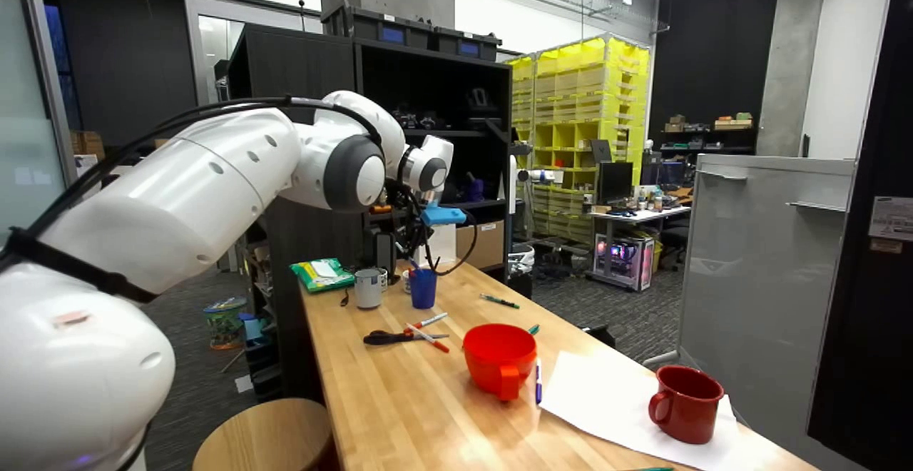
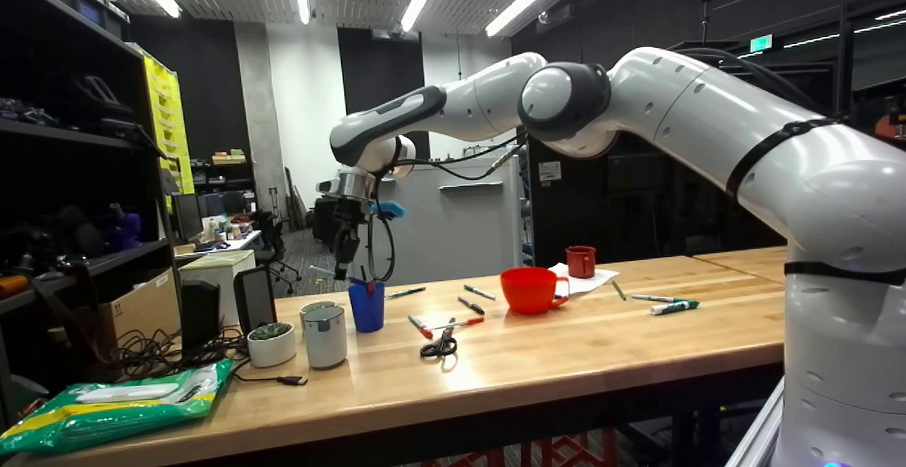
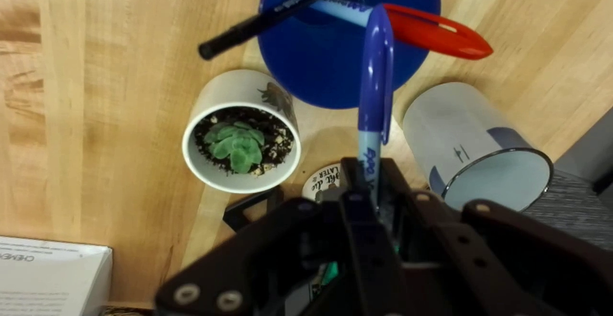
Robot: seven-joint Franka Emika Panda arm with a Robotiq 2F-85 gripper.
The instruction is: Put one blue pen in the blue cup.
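Observation:
My gripper [image 2: 343, 267] is shut on the pale body of a blue pen [image 3: 376, 76] with a blue cap, also seen in the wrist view between the fingers [image 3: 369, 174]. The pen lies tilted, its capped end pointing over the blue cup [image 3: 330, 62]. The blue cup stands upright in both exterior views [image 1: 424, 291] [image 2: 367, 309], just below the gripper. A black pen [image 3: 254, 26] and a red-capped pen [image 3: 438, 33] stick out of the cup. I cannot tell whether the held pen touches the rim. Another blue pen [image 1: 538, 383] lies beside the red cup.
A white cup [image 3: 459, 129] and a potted succulent [image 3: 237, 146] stand close to the blue cup. Scissors [image 2: 440, 345] and red pens [image 2: 419, 326] lie on the table. The red cup [image 2: 527, 290] and red mug [image 2: 580, 262] stand farther along. A green packet [image 2: 141, 400] lies near the table end.

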